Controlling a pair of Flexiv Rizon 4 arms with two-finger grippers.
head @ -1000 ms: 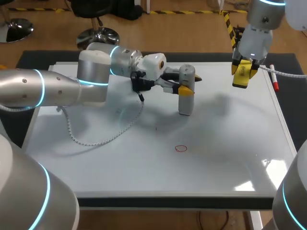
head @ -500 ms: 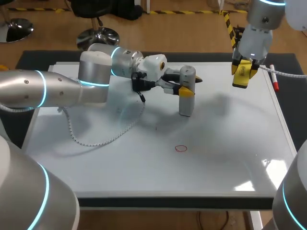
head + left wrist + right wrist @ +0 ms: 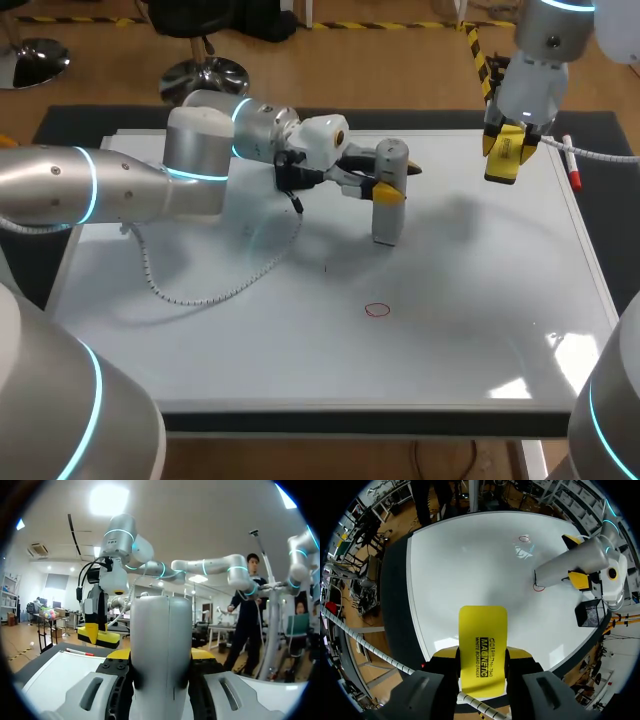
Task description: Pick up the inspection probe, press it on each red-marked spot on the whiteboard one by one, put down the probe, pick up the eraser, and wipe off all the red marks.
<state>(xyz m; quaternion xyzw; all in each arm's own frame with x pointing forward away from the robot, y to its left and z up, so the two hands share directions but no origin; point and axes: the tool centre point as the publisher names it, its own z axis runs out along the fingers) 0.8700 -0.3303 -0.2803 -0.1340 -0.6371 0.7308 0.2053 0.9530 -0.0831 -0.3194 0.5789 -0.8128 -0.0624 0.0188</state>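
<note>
Probe (image 3: pixel 388 216): smooth, round-topped grey cylinder

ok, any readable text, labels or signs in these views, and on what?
On the eraser, yellow face, right wrist view: black product lettering in lines along its length, one large and the rest smaller. The smallest is too fine to read.
On the red marker pen: too small to tell any print.
On the probe: no print visible.
On the whiteboard: no writing, only a hand-drawn red circle.
</note>
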